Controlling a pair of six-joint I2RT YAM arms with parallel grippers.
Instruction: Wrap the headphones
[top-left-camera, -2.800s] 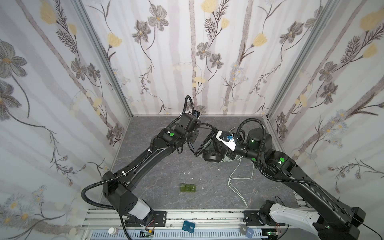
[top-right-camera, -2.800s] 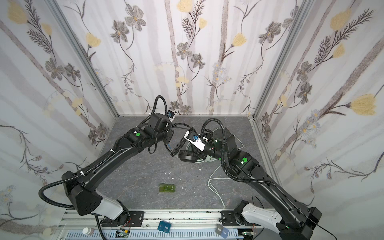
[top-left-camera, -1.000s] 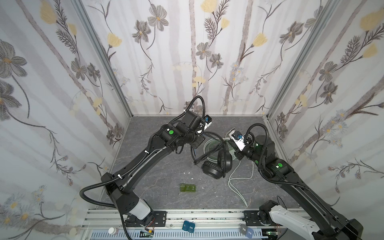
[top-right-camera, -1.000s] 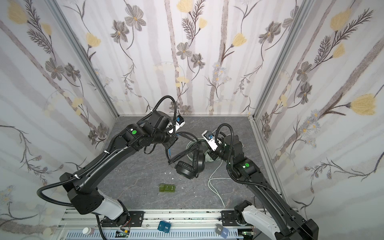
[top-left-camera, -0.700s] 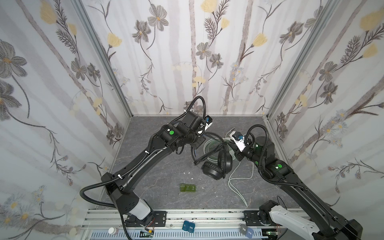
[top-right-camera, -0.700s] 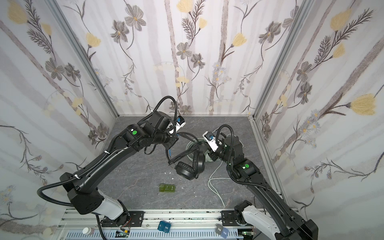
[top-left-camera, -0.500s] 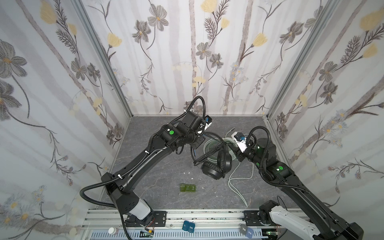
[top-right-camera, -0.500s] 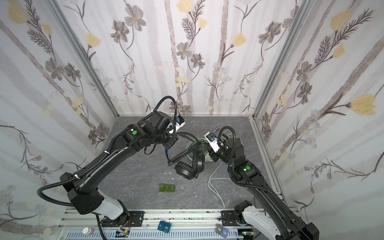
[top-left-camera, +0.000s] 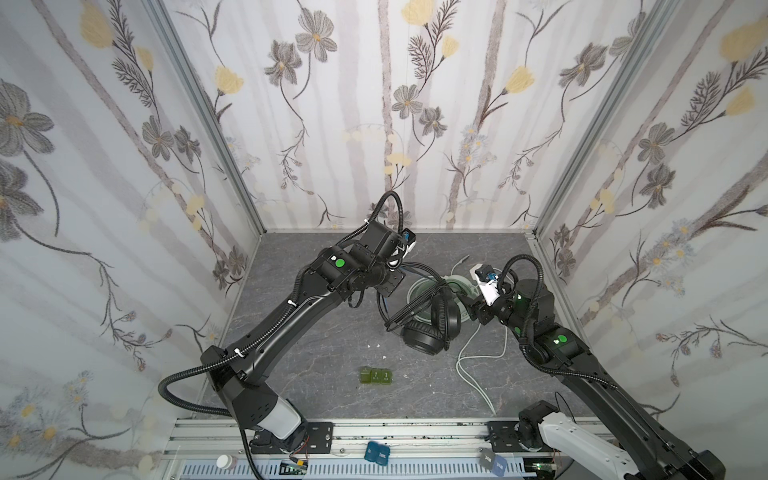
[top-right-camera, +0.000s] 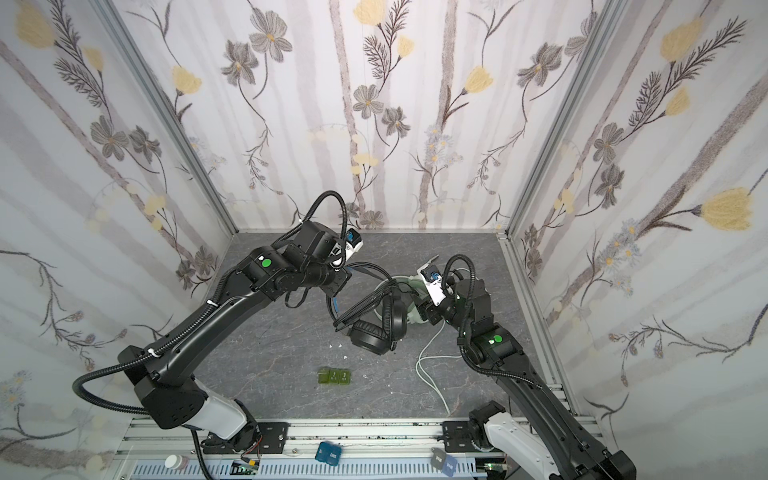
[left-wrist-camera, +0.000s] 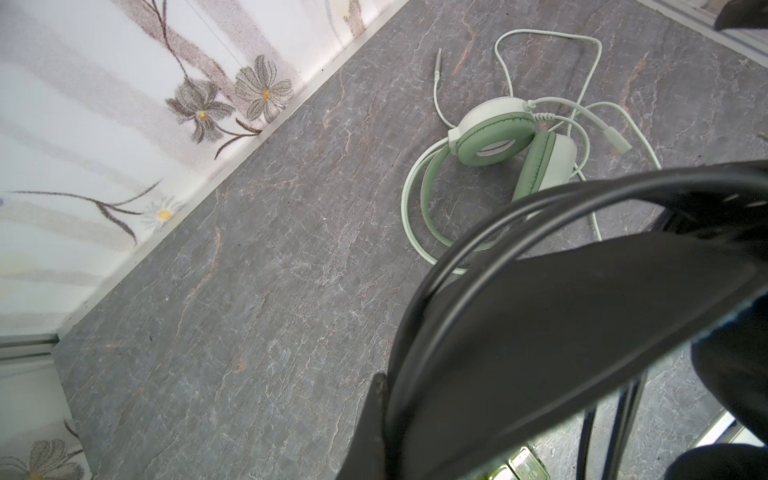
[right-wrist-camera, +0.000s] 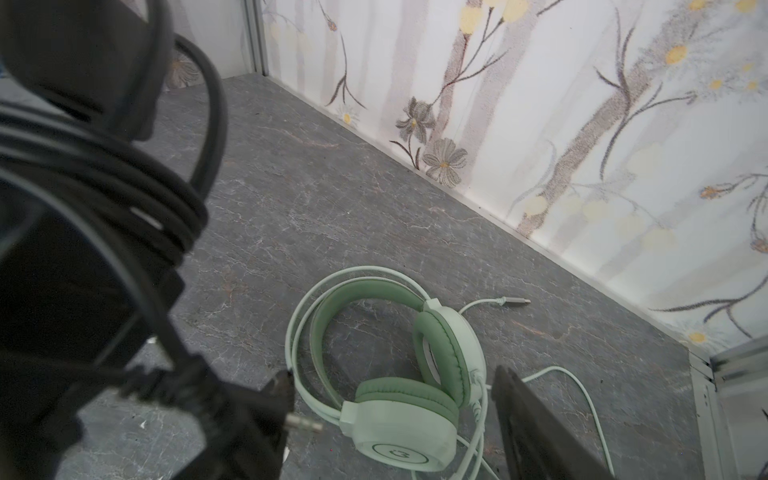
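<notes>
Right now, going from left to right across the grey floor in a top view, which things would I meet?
green blocks → black headset → whitish-green cable

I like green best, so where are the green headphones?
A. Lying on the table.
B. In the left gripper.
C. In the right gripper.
A: the green headphones lie flat on the table; the left gripper holds the black headphones, and the right gripper is open and empty.
</notes>
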